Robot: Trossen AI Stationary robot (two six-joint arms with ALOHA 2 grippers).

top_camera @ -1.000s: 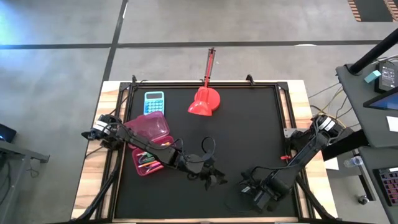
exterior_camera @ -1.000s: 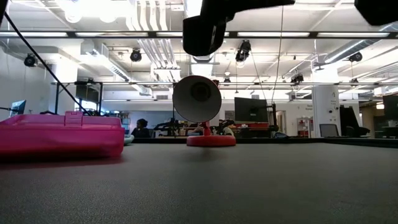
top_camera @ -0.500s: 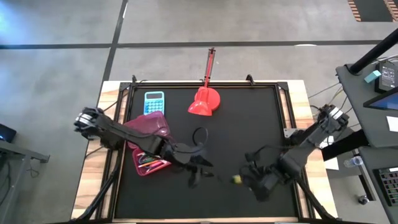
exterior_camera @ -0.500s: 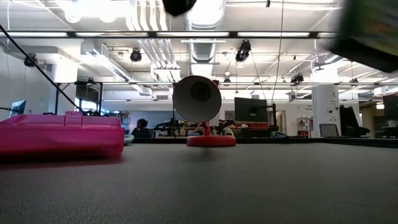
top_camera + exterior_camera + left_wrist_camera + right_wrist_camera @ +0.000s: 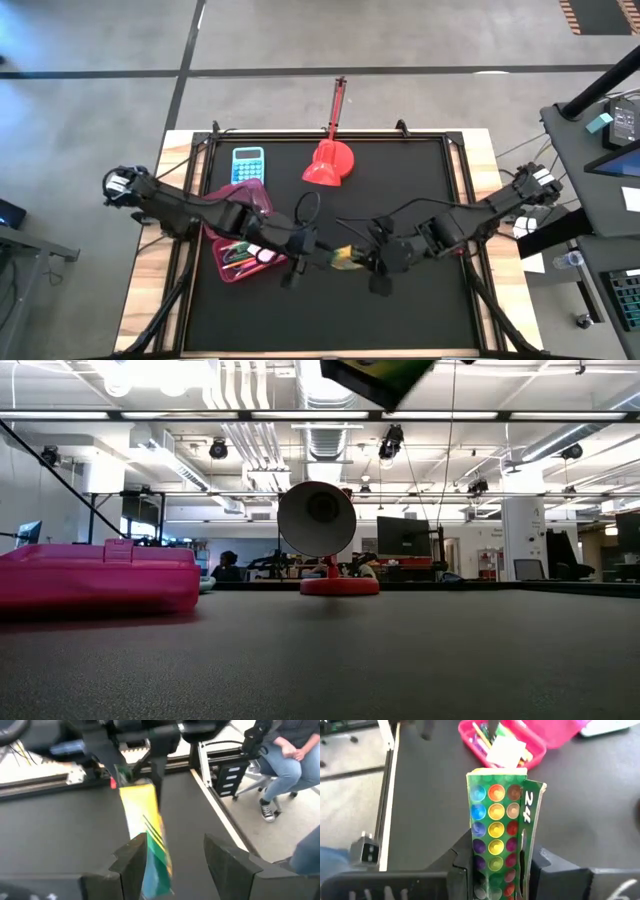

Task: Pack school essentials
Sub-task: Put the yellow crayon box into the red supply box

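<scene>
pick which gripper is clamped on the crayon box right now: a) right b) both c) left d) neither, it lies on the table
a: the right wrist view shows the right gripper closed on the crayon box, while the left gripper stands open just short of the box's far end, not pinching it.

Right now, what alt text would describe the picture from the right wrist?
The right pincer grips a green crayon box printed with coloured dots, held upright above the black table. Beyond it lies an open pink case holding pens and a white square.
</scene>
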